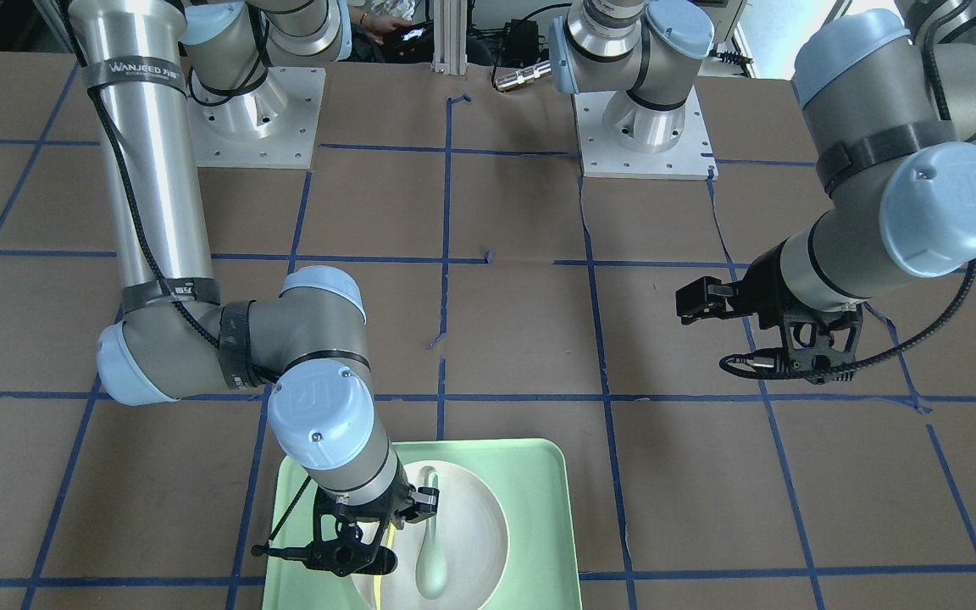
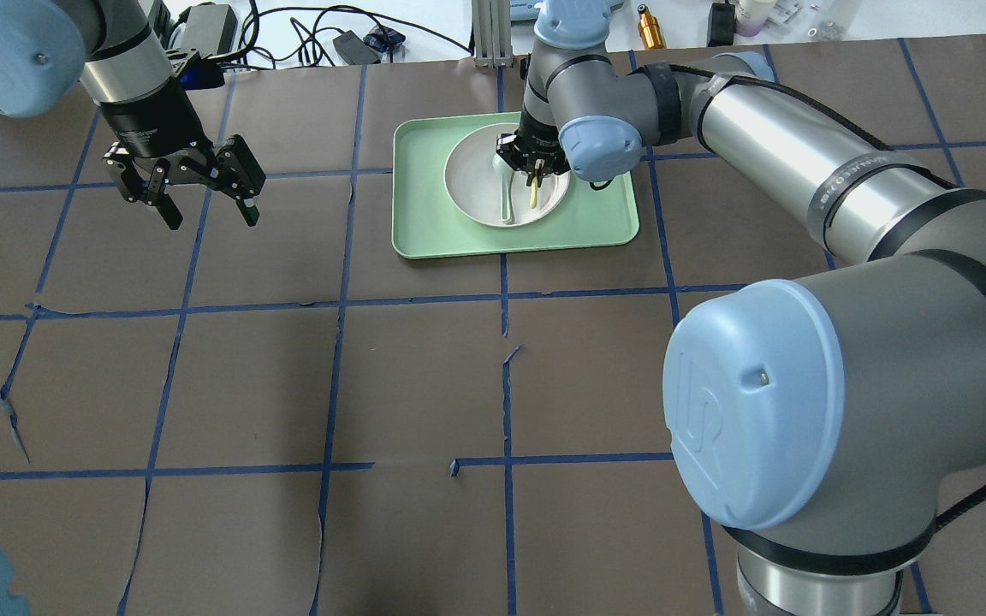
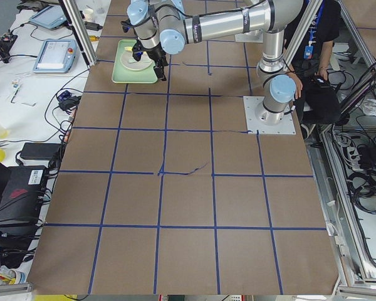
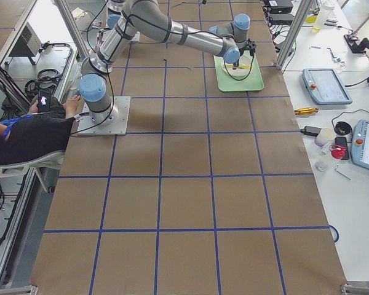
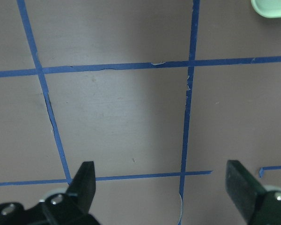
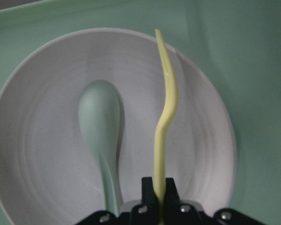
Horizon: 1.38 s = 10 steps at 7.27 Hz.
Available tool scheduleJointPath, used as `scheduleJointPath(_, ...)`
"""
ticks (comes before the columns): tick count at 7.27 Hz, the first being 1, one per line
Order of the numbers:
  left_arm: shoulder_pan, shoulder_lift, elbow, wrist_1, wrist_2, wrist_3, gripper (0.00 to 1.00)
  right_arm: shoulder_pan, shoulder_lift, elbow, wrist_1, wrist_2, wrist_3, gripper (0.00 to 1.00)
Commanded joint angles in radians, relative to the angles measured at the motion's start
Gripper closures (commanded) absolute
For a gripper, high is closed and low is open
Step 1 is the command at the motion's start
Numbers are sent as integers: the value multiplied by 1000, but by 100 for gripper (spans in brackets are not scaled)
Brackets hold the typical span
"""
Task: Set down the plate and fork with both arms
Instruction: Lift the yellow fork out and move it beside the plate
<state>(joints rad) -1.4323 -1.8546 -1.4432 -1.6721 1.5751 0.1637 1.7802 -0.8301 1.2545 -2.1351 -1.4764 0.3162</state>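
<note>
The off-white plate (image 2: 476, 192) sits in the mint-green tray (image 2: 424, 231) at the table's far side. A pale grey-green spoon (image 2: 503, 192) lies in the plate. My right gripper (image 2: 534, 167) is shut on the handle of the pale-yellow fork (image 2: 535, 192) over the plate's right half. In the right wrist view the fork (image 6: 166, 108) runs from the gripper (image 6: 159, 187) across the plate (image 6: 47, 140) to its far rim, beside the spoon (image 6: 100, 126). My left gripper (image 2: 213, 218) is open and empty above bare table, left of the tray.
Brown table cover with blue tape grid lines. The tray's corner (image 5: 271, 7) shows at the top right of the left wrist view. Cables and small items lie beyond the table's far edge. A person sits behind the robot's bases in the side views.
</note>
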Motion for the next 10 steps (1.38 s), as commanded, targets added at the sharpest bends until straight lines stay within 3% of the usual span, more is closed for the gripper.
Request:
scheduleJointPath(1,10,5,1,0,2,0,0,-25,-59,3,33,37,-47,100)
scheduleJointPath(2,13,9,1,0,0,2,0,-80,-64,11,76,80,-153,100)
scheduleJointPath(4,12,11,0,0,-4,0,0,-146,-58,22,118,80,-325,100)
scheduleJointPath(6,12,12,0,0,-6,0,0,-150,-18,55,84,88,-321,100)
scheduleJointPath(7,12,12,0,0,-6,0,0,-150,-11,55,80,88,-319,76)
scheduleJointPath(9,7,12,-2,0,-6,-1,0,-150,-20,57,81,82,-319,0)
scheduleJointPath(10,7,15,0,0,-6,-3,0,-150,-43,59,90,67,-318,0)
